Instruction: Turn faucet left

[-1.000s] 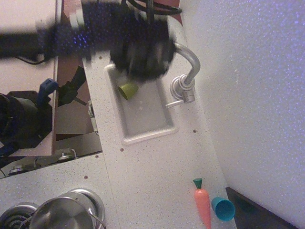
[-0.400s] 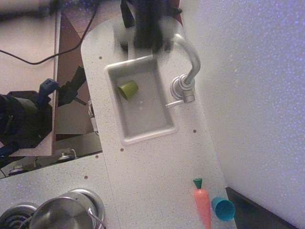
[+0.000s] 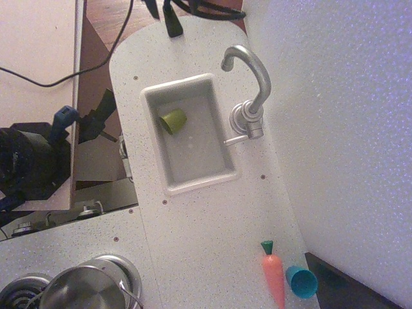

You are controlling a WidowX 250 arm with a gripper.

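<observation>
One faucet, untouched, spout tip arched just past the sink's far corner.

Rooted beside the basin on the pale desk, thin lever aimed at the sink; green cup tipped inside; carrot well apart. Pincer barely visible at top edge, opening impossible to tell, holding nothing visible.

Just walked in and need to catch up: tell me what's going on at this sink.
Nothing is being handled right now. The robot's gripper shows only as dark tips at the top edge, clear of the faucet, whose spout arches over the counter beside the sink. A green cup lies in the basin; a carrot and a blue cup sit farther along.
</observation>
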